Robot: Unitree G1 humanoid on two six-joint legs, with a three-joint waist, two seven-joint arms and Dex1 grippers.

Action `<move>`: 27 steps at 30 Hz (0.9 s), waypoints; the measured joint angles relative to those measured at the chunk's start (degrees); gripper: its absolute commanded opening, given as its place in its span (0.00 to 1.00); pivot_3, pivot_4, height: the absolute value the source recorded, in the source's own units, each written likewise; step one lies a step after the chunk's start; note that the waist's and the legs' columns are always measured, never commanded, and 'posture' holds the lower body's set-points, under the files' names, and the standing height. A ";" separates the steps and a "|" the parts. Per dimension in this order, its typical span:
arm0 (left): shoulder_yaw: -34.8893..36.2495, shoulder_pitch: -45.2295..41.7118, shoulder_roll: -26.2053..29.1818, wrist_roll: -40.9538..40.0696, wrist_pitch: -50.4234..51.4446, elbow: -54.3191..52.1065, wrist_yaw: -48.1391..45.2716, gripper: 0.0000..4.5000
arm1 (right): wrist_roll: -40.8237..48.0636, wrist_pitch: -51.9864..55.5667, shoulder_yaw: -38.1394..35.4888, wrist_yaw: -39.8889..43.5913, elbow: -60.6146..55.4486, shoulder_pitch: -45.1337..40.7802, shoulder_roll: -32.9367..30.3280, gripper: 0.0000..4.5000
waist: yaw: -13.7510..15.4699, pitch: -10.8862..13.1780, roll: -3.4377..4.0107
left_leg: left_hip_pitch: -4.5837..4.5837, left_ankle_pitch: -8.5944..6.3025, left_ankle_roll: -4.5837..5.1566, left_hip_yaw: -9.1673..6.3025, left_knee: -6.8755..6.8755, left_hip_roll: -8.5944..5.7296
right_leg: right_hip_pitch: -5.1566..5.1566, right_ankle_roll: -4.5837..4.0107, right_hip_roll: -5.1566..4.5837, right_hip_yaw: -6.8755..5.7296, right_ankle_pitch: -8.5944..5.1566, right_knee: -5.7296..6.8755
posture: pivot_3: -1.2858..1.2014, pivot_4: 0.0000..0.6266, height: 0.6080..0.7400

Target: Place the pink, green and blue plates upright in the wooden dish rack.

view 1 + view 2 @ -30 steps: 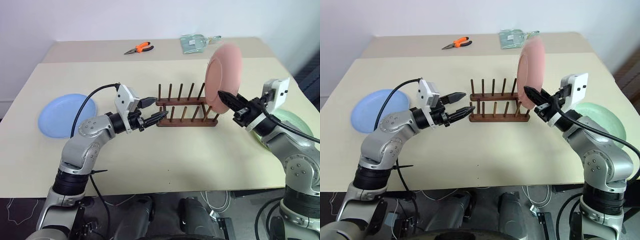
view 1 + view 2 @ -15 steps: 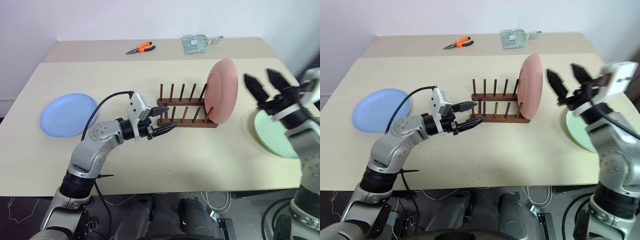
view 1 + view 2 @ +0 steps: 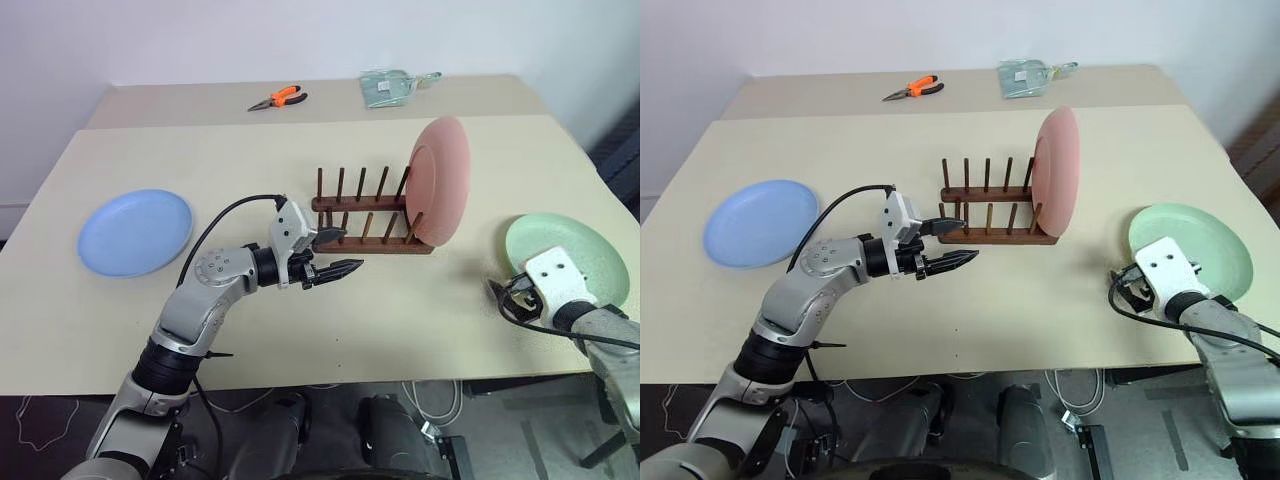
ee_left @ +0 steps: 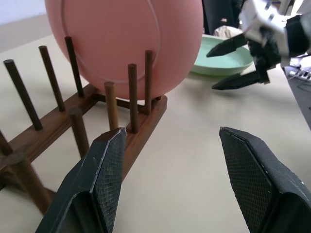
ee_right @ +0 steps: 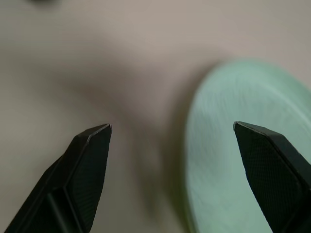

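The pink plate [image 3: 441,180] stands upright between the pegs at the right end of the wooden dish rack [image 3: 362,216], with no gripper touching it. My left gripper [image 3: 349,251] is open and empty, pointing right, just in front of the rack's left half. The green plate [image 3: 567,262] lies flat at the table's right. My right gripper [image 5: 172,126] hovers open and empty low over the table at that plate's near-left rim [image 5: 194,145]; the left wrist view shows it [image 4: 232,65] in front of the green plate [image 4: 221,60]. The blue plate [image 3: 135,231] lies flat at the far left.
Orange-handled pliers [image 3: 279,97] and a clear plastic packet [image 3: 391,85] lie on the far table section. A black cable [image 3: 225,215] loops over my left forearm. The table's front edge [image 3: 330,378] runs beneath both arms, which cross over it.
My right gripper opened and let go of the pink plate, which now stands in the rack. The right arm then swung right and down to the green plate. My left gripper drifted slightly right and lower.
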 measured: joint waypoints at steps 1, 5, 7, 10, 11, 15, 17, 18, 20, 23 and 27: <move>-0.01 0.02 -0.24 0.21 -0.01 0.00 0.02 0.70 | -1.62 -0.42 0.44 -0.44 1.45 -0.64 -0.22 0.72 | 0.03 0.00 -0.01 | 0.00 0.00 0.00 -0.01 0.01 0.00 | 0.02 0.00 0.01 0.00 0.00 -0.01 | 0.52 0.24 0.85; 0.14 0.30 -0.58 0.43 0.00 -0.04 0.40 0.70 | -5.78 -2.44 1.63 -1.32 5.80 -1.96 -0.10 0.28 | 0.17 0.00 -0.01 | 0.00 0.00 0.00 -0.02 0.01 0.00 | 0.03 0.01 0.02 0.00 0.00 -0.02 | 0.52 0.24 0.85; 0.15 0.57 -0.60 0.56 0.00 -0.06 0.61 0.70 | -7.12 -2.47 1.66 -1.78 7.51 -2.46 0.32 0.04 | 0.14 0.00 -0.01 | 0.00 0.00 0.00 -0.02 0.01 0.00 | 0.03 0.01 0.02 0.00 0.00 -0.01 | 0.52 0.24 0.85; 0.18 0.69 -0.62 0.83 -0.01 -0.07 0.65 0.70 | -8.17 -2.66 1.55 -2.32 8.15 -3.56 1.24 0.02 | -0.04 0.00 0.00 | 0.01 0.00 -0.01 -0.02 0.00 0.01 | 0.01 0.01 0.05 0.01 0.01 0.01 | 0.52 0.24 0.85; 0.18 0.69 -0.67 0.87 -0.01 -0.07 0.64 0.70 | -8.29 -2.67 1.49 -2.45 8.15 -3.81 1.53 0.02 | -0.06 -0.01 0.01 | 0.02 0.00 -0.01 -0.01 0.00 0.03 | 0.01 0.01 0.06 0.02 0.01 0.00 | 0.52 0.24 0.85; 0.48 0.82 -0.59 1.32 -0.94 0.38 0.96 0.70 | -7.26 -3.26 -0.73 -4.10 7.34 -8.15 4.58 0.02 | -0.18 0.03 0.15 | 0.02 0.01 -0.02 0.04 0.01 0.05 | -0.01 -0.02 0.11 0.05 0.03 0.02 | 0.52 0.24 0.85; 0.99 1.14 -0.65 1.99 -2.04 1.96 1.97 0.70 | -2.81 -2.47 -4.98 -4.52 4.06 -16.81 6.86 0.02 | -0.70 0.14 0.61 | 0.02 0.02 -0.01 0.32 0.03 0.15 | -0.08 -0.06 0.18 0.26 0.09 0.02 | 0.52 0.24 0.85; 1.21 1.41 -0.61 2.41 -2.50 2.51 2.31 0.70 | 0.29 -1.76 -7.24 -4.56 1.62 -21.41 7.21 0.02 | -0.69 0.11 0.73 | 0.05 0.02 -0.01 0.34 0.00 0.18 | -0.09 -0.05 0.19 0.27 0.10 0.04 | 0.52 0.24 0.85; 1.85 2.04 -0.42 3.27 -4.04 3.59 2.93 0.70 | 7.91 0.37 -11.82 -4.42 -3.68 -30.35 8.28 0.02 | -0.34 0.09 0.69 | 0.05 0.01 -0.02 0.31 -0.05 0.38 | -0.09 -0.07 0.33 0.24 0.09 0.01 | 0.52 0.24 0.85; 3.43 2.72 0.86 5.13 -7.27 6.86 3.76 0.70 | 26.96 7.91 -16.84 -3.49 -11.82 -41.22 11.22 0.02 | 0.08 0.06 0.62 | 0.03 -0.03 -0.08 0.05 -0.13 0.45 | -0.07 -0.14 0.44 0.15 0.12 -0.03 | 0.52 0.24 0.85; 7.40 2.85 2.11 6.08 -10.76 10.49 5.13 0.70 | 50.41 15.68 -15.80 -7.27 -16.48 -46.43 16.84 0.02 | -0.04 0.06 0.59 | -0.06 -0.04 -0.06 0.02 -0.04 0.41 | -0.08 -0.25 0.41 0.14 0.20 -0.16 | 0.52 0.24 0.85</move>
